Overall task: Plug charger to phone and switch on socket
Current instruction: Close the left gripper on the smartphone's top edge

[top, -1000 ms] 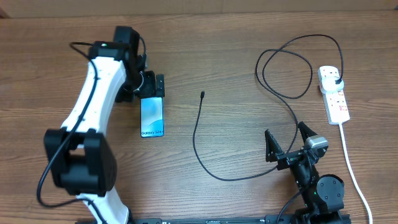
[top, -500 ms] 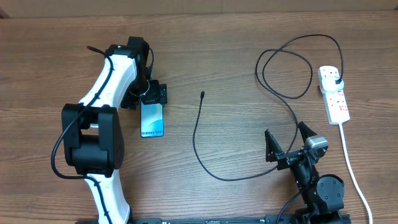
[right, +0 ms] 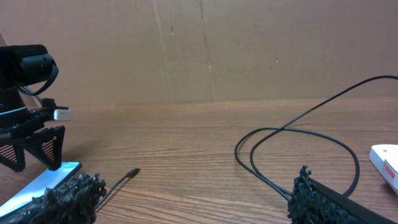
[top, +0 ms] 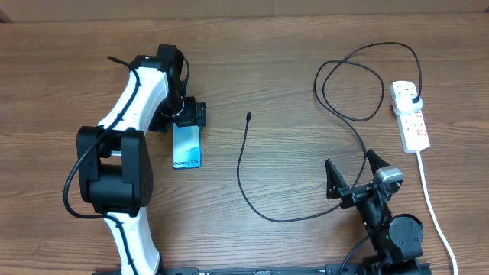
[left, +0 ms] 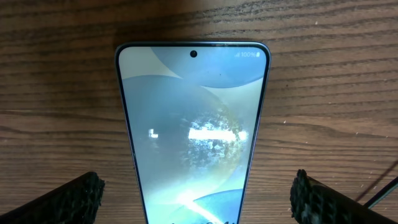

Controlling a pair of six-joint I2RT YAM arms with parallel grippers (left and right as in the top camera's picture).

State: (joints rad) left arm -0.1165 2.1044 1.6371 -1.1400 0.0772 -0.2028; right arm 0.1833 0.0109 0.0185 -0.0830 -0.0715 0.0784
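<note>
At the near edge of the table (top: 290,46), the right gripper (top: 348,158) is held well above the wood with its two fingers spread wide apart and nothing between them. The charger (top: 239,172), a thin black cable, curves past below it. From there the cable sweeps left in a wide arc and runs up the wood to its small connector tip (top: 249,117), which lies bare on the table, near the phone (top: 187,145) but apart from it.

The phone lies flat with its screen lit, left of the middle. The left gripper (top: 186,114) hangs over the phone's far end, fingers apart. In the left wrist view, both fingertips (left: 74,198) stand clear of the phone's edges.

Farther back on the right, the cable makes two loops and ends in a white plug (top: 413,96) seated in the socket (top: 415,126). This white power strip has a thick white cord (top: 432,208) running back toward the near edge.
</note>
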